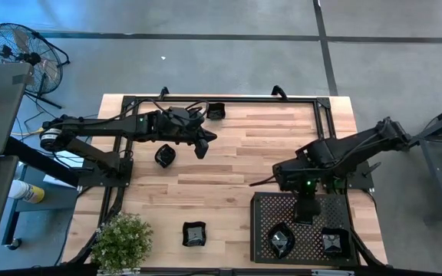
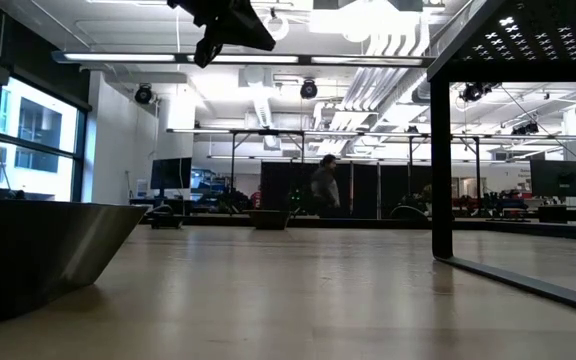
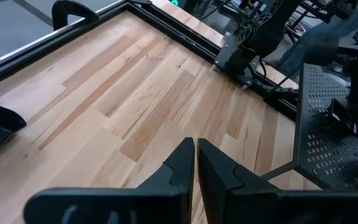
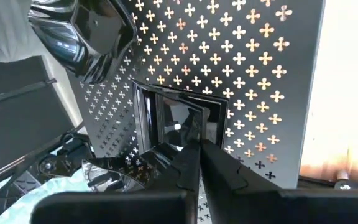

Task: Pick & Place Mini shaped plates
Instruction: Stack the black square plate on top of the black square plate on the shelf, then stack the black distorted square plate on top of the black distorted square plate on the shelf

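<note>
Six small glossy black plates are in view. One rests at the far edge (image 1: pixel 216 110), one beside my left arm (image 1: pixel 164 156), and one near the near edge (image 1: pixel 194 234), which looms large in the low view (image 2: pixel 28 250). A wavy plate (image 1: pixel 282 239) (image 4: pixel 92 37) and two square plates (image 1: pixel 334 242) (image 4: pixel 179 118) lie on the perforated tray. My left gripper (image 1: pixel 202 147) (image 3: pixel 196 155) hovers shut over bare wood, right of the second plate. My right gripper (image 1: pixel 307 213) (image 4: pixel 197 146) hangs shut above the tray, its tips toward a square plate.
The black perforated tray (image 1: pixel 301 203) stands raised on legs (image 2: pixel 440 150) at the table's near right. A black frame (image 1: pixel 229 100) runs along the far and side edges. A potted plant (image 1: pixel 121 241) sits at the near left corner. Bare wood lies mid-table (image 1: pixel 236 176).
</note>
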`<state>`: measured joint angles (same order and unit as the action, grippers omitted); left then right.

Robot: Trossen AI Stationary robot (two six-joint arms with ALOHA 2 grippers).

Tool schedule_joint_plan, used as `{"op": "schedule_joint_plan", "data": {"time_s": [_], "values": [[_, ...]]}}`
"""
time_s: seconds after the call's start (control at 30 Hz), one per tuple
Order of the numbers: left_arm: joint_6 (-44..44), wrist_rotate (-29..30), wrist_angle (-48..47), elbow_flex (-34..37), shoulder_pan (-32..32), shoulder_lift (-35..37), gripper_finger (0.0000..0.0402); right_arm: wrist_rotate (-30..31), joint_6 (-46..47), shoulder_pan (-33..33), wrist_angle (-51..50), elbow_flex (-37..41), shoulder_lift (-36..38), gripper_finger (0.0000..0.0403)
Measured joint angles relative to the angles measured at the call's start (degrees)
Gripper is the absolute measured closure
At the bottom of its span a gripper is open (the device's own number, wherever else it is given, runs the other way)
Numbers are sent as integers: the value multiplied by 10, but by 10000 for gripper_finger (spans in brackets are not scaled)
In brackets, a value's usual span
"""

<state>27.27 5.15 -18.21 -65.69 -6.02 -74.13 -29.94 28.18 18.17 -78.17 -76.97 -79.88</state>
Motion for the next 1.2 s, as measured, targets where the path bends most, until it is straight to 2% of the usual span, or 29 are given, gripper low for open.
{"op": "schedule_joint_plan", "data": {"time_s": [0.33, 0.5, 0.8, 0.93, 1.07, 1.2], "values": [[0, 0, 0, 0, 0, 0, 385, -1, -10, 10, -15, 2, -4, 399], [0, 0, 0, 0, 0, 0, 385, -6, -1, 10, -8, 34, -4, 390], [2, 0, -2, 0, 0, 0, 385, 15, 23, 5, 16, 38, 27, 318], [15, -1, -41, 0, -7, 0, 385, 33, 31, 1, 14, 26, 57, 297], [28, -4, -112, 1, -30, 6, 388, 120, 29, 1, 46, 18, 103, 317], [28, -22, -142, 29, -62, 16, 399, 183, 28, -3, 128, 64, 163, 377]]}}
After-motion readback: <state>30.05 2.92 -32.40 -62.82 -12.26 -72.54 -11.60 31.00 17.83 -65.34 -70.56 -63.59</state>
